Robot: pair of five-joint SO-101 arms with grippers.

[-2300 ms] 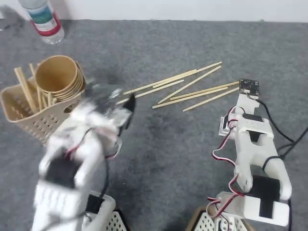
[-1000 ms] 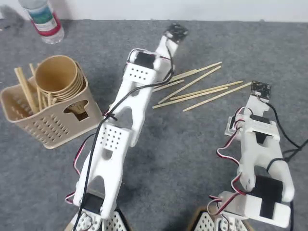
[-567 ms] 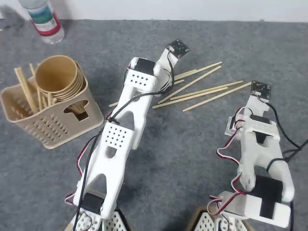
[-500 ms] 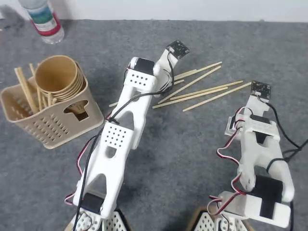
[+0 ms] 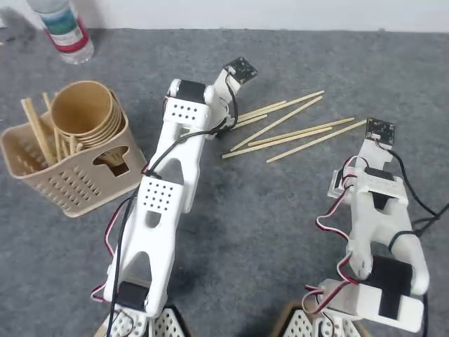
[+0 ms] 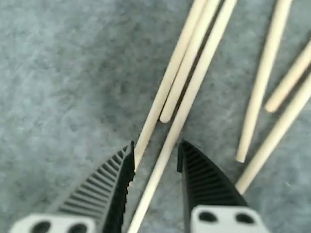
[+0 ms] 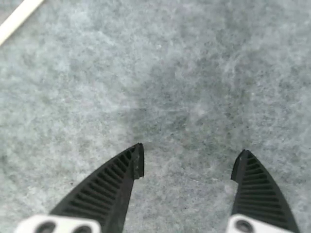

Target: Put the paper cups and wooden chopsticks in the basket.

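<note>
At the far left of the grey carpet point(image 5: 280, 232) stands the basket point(image 5: 66, 184), with a plastic bottle point(image 5: 64, 29) behind it near the wall. A stack of paper cups point(image 5: 83, 111) sits upright inside the basket, and several wooden chopsticks point(image 5: 36, 132) lean in the compartment beside the cups. The left arm point(image 5: 168, 189) stretches from the near edge out past the basket to the near end of the loose chopsticks point(image 5: 276, 123), which lie fanned out on the carpet in the middle, well apart from the basket. The left gripper point(image 6: 155, 145) is low over them, its jaws only narrowly parted and straddling a single chopstick point(image 6: 187, 109) without pinching it; a second stick runs just outside one jaw tip. Farther right, the right arm point(image 5: 375, 210) reaches forward from its base, near the far ends of the sticks. The right gripper point(image 7: 191, 148) is spread wide over bare carpet, holding nothing, with one chopstick end point(image 7: 17, 18) at the corner of its view.
</note>
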